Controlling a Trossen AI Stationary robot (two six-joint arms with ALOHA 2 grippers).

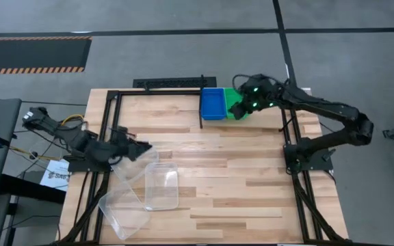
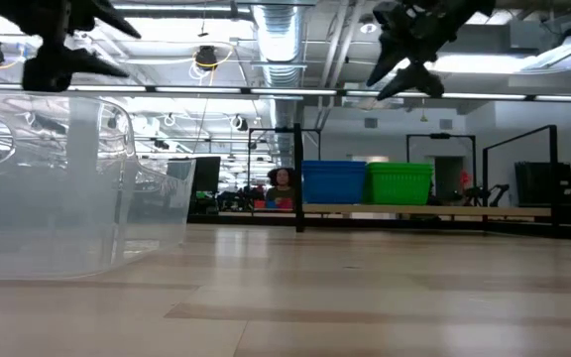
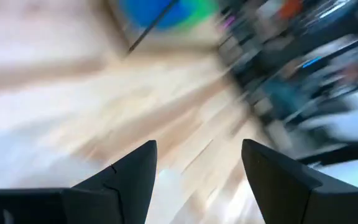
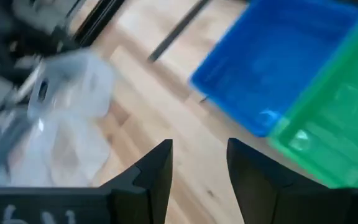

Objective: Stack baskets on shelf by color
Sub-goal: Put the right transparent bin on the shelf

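Observation:
A blue basket (image 1: 213,102) and a green basket (image 1: 232,97) sit side by side on the shelf (image 2: 434,210) at the table's far edge; the low view shows them as a blue stack (image 2: 334,181) and a green stack (image 2: 399,183). Clear baskets (image 1: 161,186) lie loosely on the table near the left arm, one of them large in the low view (image 2: 67,188). My right gripper (image 4: 199,152) hovers open above the near side of the green basket (image 4: 334,118) and the blue basket (image 4: 284,62), holding nothing. My left gripper (image 3: 199,155) is open and raised over the clear baskets, touching nothing.
Thin black rails frame the table, and one upright rail (image 1: 202,102) stands just left of the blue basket. A black bar (image 1: 168,83) lies beyond the far edge. Bare wood (image 1: 238,171) stretches between the clear baskets and the shelf.

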